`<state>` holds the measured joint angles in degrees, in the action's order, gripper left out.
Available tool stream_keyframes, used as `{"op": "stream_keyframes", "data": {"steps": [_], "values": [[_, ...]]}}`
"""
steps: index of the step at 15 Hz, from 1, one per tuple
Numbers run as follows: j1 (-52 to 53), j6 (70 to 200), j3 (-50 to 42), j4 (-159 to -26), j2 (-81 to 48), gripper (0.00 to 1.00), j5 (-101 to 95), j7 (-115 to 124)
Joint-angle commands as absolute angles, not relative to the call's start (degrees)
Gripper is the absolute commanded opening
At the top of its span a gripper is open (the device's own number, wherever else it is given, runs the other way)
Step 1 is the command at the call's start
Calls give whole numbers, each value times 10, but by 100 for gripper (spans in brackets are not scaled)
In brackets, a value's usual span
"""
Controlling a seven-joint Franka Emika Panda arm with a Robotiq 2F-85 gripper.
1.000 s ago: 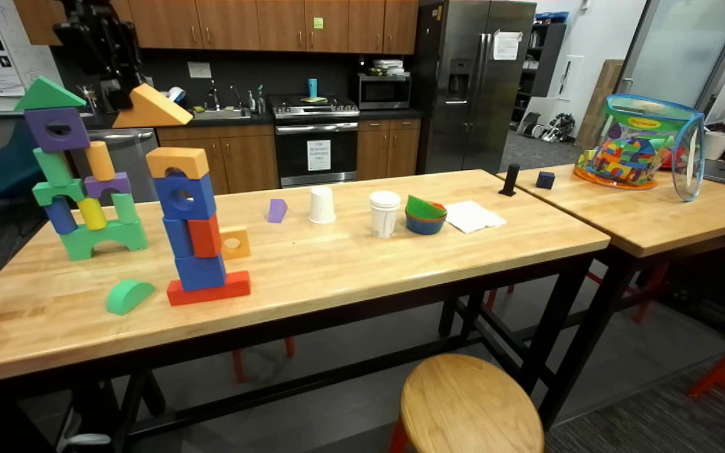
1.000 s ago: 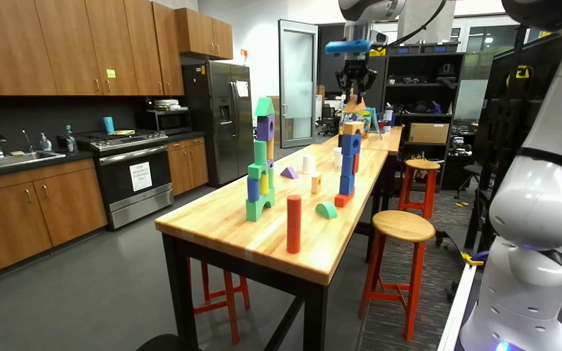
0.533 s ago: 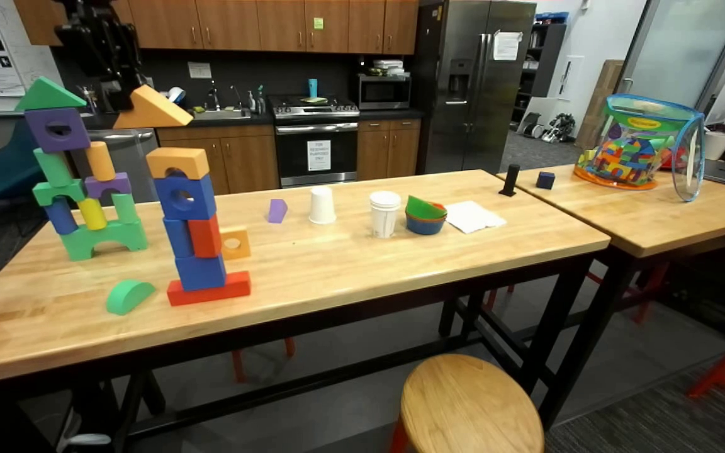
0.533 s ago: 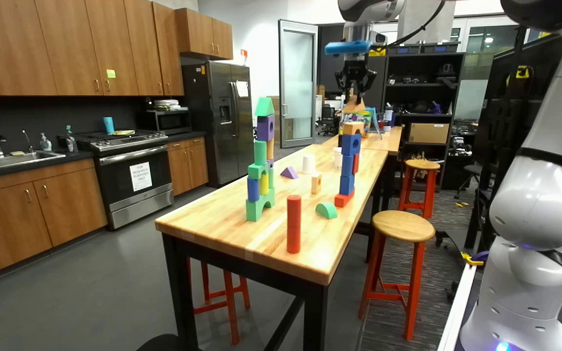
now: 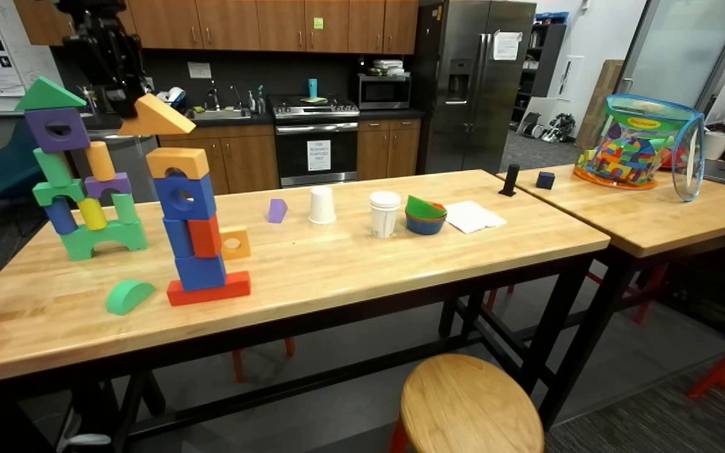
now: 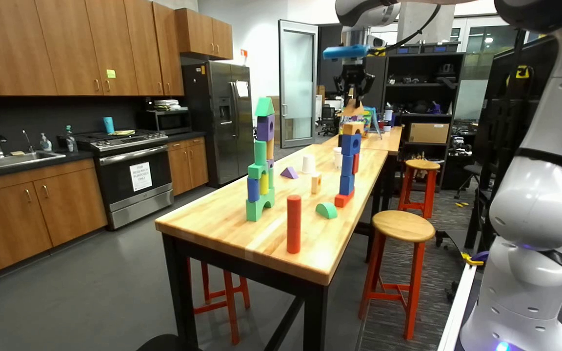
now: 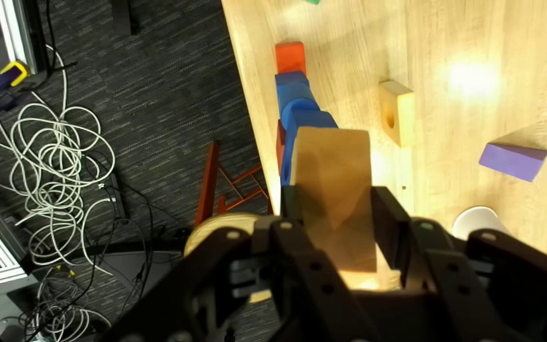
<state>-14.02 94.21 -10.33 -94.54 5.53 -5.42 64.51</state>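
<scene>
kitchen bench [image 5: 350, 270]: one blue-and-red tower [image 5: 202, 238], stacked up to its orange arch [image 5: 179, 162]; one orange triangle [image 5: 156, 117], pinched by end effector [image 7: 335, 204], just above, not yet released.

A long light-wood table [image 5: 337, 264] stands on black legs [image 6: 316, 317]. A green arched block [image 5: 107, 233] stands on it, and a long red rectangular block [image 5: 236, 288] lies nearer a long edge, with a green half-round block [image 5: 129, 296] near it. A red cylinder [image 6: 293, 224] stands upright close to the table's end. Near the red rectangular block stands a pale orange block with a round hole [image 7: 405, 118]. Farther along are a purple wedge-shaped block [image 5: 277, 211], an upturned white cup [image 5: 322, 206], stacked white cups [image 5: 384, 217], a blue bowl [image 5: 424, 226], a white paper sheet [image 5: 477, 217] just beside it, and a black post [image 5: 510, 179].
</scene>
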Motion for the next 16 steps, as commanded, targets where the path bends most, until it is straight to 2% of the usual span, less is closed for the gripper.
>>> {"op": "stream_keyframes", "data": {"steps": [1, 16], "values": [[-139, 933, -109, -931, 46, 15, -53, 650], [-139, 933, -119, -919, 34, 15, -51, 650]]}}
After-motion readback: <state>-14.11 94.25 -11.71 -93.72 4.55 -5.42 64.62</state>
